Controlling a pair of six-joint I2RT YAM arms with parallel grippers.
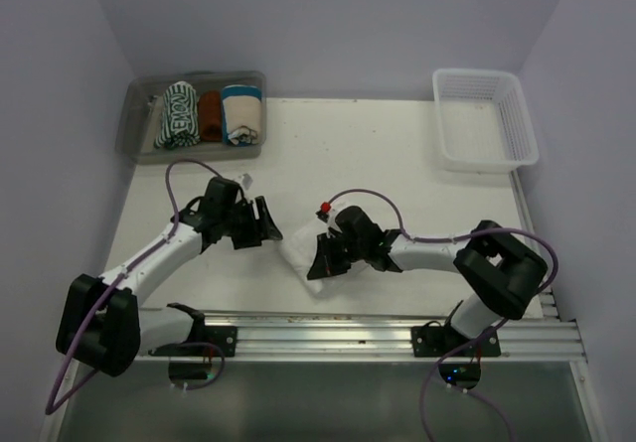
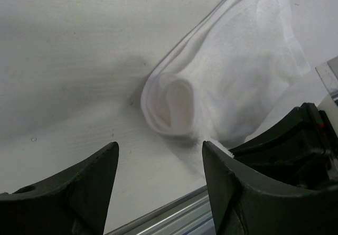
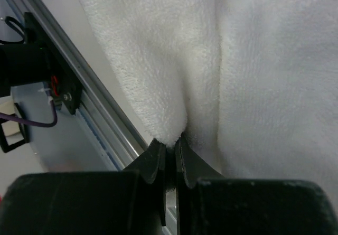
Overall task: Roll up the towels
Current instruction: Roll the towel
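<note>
**Plain white cloth towel (image 1: 296,250) pinched by the right hand, left hand spread beside it**

From the top camera, the white towel lies on the white worktop (image 1: 397,164), near its front edge and between the two arms. The left hand (image 1: 266,226) sits just beside the towel's left end. The right hand (image 1: 320,261) is down on the towel's right side. At the far left corner stands a grey translucent plastic bin (image 1: 194,77). It holds three rolls side by side: a dark green-and-white striped cloth towel (image 1: 177,114), a rust-brown towel (image 1: 210,114) and a cream towel with a teal band (image 1: 241,114). A white plastic lattice basket (image 1: 477,73) stands at the far right corner. A silver metal rail (image 1: 378,328) runs along the near edge.

In the left wrist view, the left hand (image 2: 159,148) is spread, with nothing between its two dark fingers (image 2: 79,193). Just past them, the near end of the white towel (image 2: 248,60) is curled into a small loose roll. The rest of the cloth stretches flat to the upper right. The black right hand (image 2: 301,145) sits on the towel's lower right edge. A strip of the rail (image 2: 174,211) shows at the bottom.

In the right wrist view, the right hand (image 3: 170,140) has its fingers (image 3: 156,163) pressed together on a raised fold of the white towel (image 3: 253,60). The nubbly cloth fills most of the frame. The rail (image 3: 100,124) runs diagonally along the left.
</note>
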